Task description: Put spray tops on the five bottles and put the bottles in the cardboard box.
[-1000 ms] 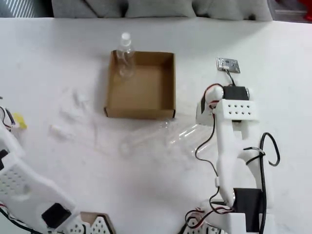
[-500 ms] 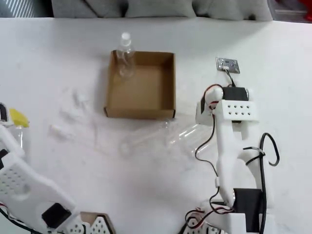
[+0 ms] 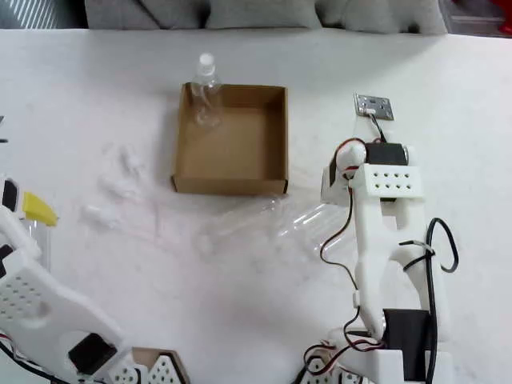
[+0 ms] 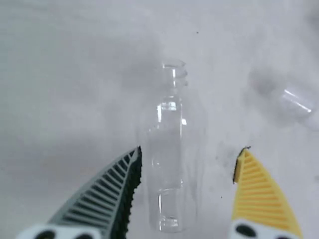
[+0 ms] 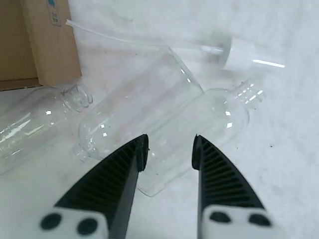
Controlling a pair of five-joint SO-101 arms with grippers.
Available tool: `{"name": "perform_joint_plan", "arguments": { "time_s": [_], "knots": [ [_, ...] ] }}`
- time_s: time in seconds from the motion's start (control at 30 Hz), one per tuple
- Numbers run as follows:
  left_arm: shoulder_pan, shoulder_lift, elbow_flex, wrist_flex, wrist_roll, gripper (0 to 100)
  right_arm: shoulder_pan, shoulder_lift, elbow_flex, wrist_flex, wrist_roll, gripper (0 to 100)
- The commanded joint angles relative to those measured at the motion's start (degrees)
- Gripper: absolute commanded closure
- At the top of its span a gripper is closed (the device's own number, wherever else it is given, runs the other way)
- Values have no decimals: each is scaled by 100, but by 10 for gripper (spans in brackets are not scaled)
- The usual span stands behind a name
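While L gripper [image 4: 190, 152] is hanging wide open, gripping nothing, astride a capless clear bottle [image 4: 169, 149] lying flat on table [image 4: 55, 74], R gripper [image 5: 169, 142] is hovering part-open, empty, over loose bottles [image 5: 149, 109] lying beside cardboard box [image 3: 230, 186].

Made of white plastic throughout, with black motor blocks at the joints. On the right arm [image 3: 388, 240]: a flat plate with two rows of small round holes, thin red, black and white wires, and one thick black cable in a loop. On the left arm [image 3: 40, 304]: a similar dotted plate. On the left pincer [image 4: 189, 151]: one grey ribbed finger and one yellow. On the right pincer [image 5: 170, 138]: two black ribbed fingers on white bases with dark holes.
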Motion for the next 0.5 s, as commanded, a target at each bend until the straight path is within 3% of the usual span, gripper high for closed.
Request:
{"name": "perform_joint_plan", "arguments": {
  "time_s": [0.0, 0.2, 0.47],
  "knots": [
    [4, -66, -9, -527, 325, 702, 31, -242, -35, -48, 70, 872],
    [40, -66, 633, -1389, 281, 702, 31, -242, -35, -48, 70, 872],
    [127, -66, 1178, -1644, 9, 702, 31, -242, -35, -48, 70, 872]
  ]
}}
